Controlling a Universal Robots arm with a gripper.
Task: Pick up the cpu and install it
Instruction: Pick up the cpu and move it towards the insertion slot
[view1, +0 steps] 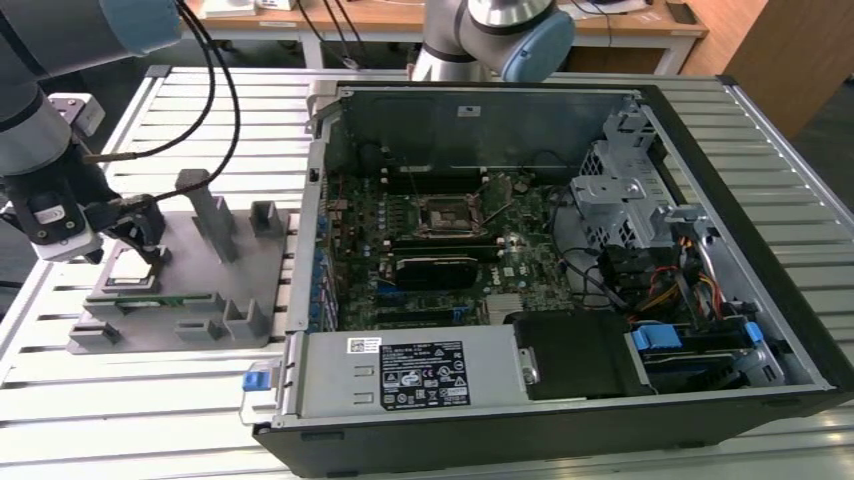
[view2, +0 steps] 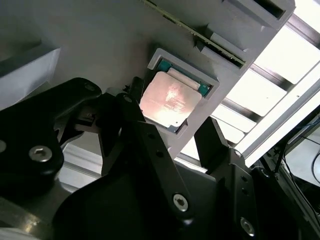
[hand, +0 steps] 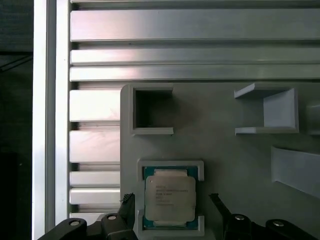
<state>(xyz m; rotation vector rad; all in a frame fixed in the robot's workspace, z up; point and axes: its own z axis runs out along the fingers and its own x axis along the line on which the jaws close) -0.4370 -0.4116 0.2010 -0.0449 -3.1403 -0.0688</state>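
**Open gripper set astride the cpu in its fixture pocket**

Near the tabletop edge at the exterior view's left, a grey fixture is placed, and the gripper is held low over it. The jaws are spread apart and nothing is gripped.

The cpu is seated flat, metal top upward, in a shallow pocket at the end of the fixture nearest that tabletop edge. It lies directly beneath the gripper. In both wrist views the cpu is seen between the two fingers, one standing off each side of the pocket, and a small gap appears to be left on each side. The chip is nearly square, and its slightly longer sides are the ones faced by the fingers. The pick is judged to turn on this straddling alignment.

The pocket's raised rim is wrapped closely around the chip's corners and is judged the nearest hindrance. A green memory stick is laid on the fixture just beside the pocket. Tall uprights of the fixture stand near the gripper, toward the exterior view's right.

Further right, well apart from the cpu, the open computer case is laid on the tabletop. The square socket is exposed in the middle of its motherboard.
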